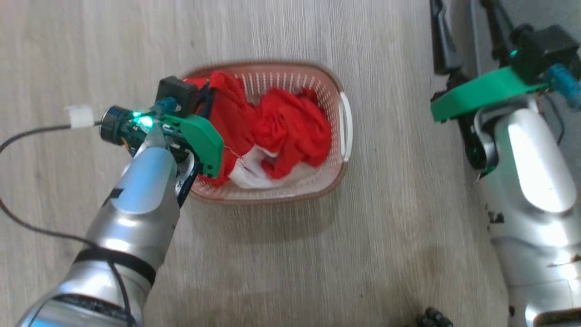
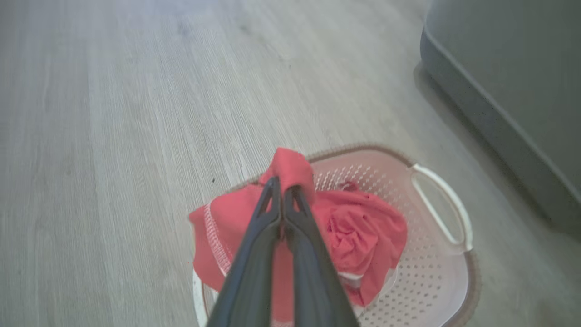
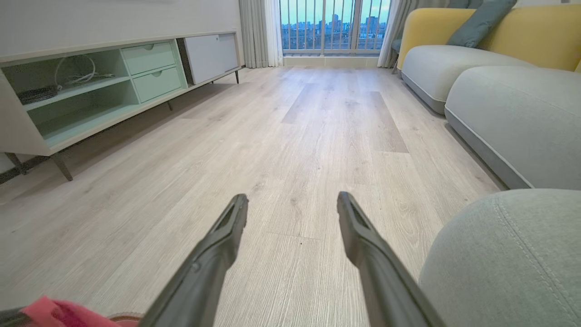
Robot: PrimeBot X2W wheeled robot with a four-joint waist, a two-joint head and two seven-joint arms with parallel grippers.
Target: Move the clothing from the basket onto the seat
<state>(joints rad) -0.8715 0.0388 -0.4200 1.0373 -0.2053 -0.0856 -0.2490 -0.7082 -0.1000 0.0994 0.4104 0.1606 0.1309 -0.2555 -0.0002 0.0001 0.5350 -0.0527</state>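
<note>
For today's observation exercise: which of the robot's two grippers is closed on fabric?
The left gripper, shut on the red clothing over the basket; the right gripper stands open, empty.

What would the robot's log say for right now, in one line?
left gripper jaws: shut on clothing | right gripper jaws: open, empty | clothing: mostly in basket | seat: near basket

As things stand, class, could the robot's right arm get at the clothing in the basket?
Probably yes, after turning. The right gripper is open, holds nothing and points along the floor, away from the basket beside it. Nothing lies between them, though the left gripper pinches the clothing there.
</note>
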